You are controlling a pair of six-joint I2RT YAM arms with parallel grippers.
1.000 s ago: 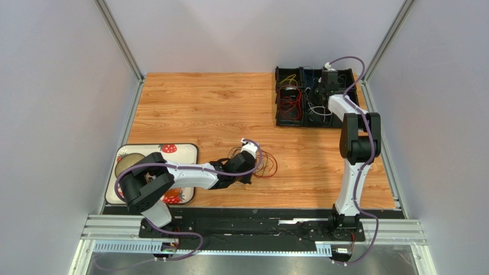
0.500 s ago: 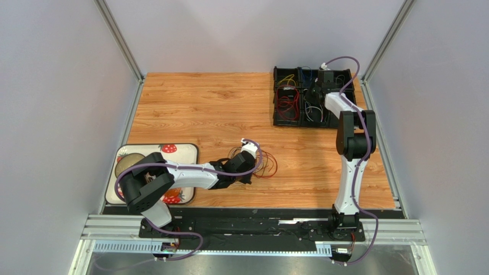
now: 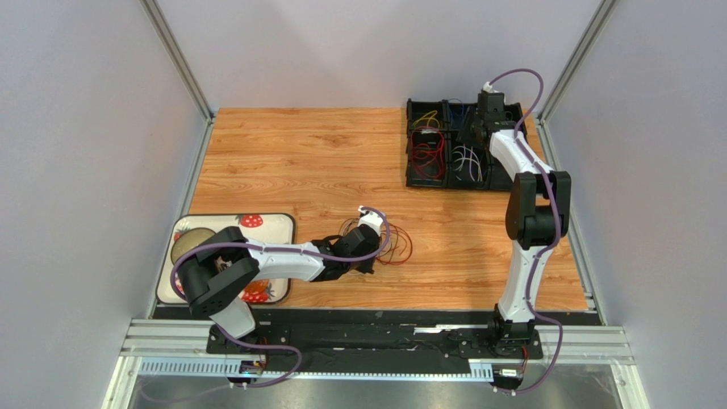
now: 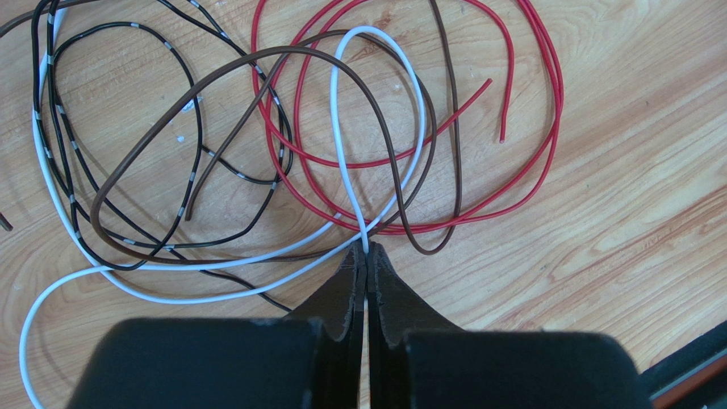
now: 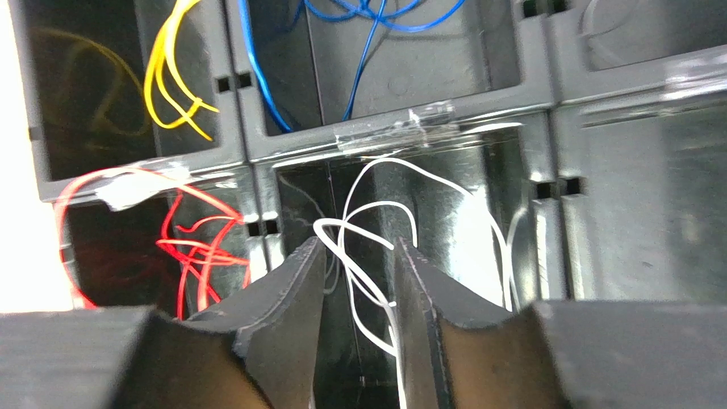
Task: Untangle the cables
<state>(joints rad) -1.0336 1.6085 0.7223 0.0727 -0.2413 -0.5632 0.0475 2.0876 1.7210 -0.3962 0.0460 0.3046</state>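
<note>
Roughly halfway: yellow, blue, red, white cables (image 5: pixel 375 204) already sorted in tray (image 3: pixel 409 145) compartments; right gripper (image 5: pixel 357 251) jaws parted above the whites, gripping nothing; left gripper (image 4: pixel 367 256) clamped on white cable (image 4: pixel 337 128) in leftover tangle (image 3: pixel 392 243)

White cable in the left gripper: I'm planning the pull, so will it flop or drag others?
Probably floppy: the white cable lies in loose curves. Likely light, being so thin. Pulling may drag the brown cable and red cable, which cross it.
</note>
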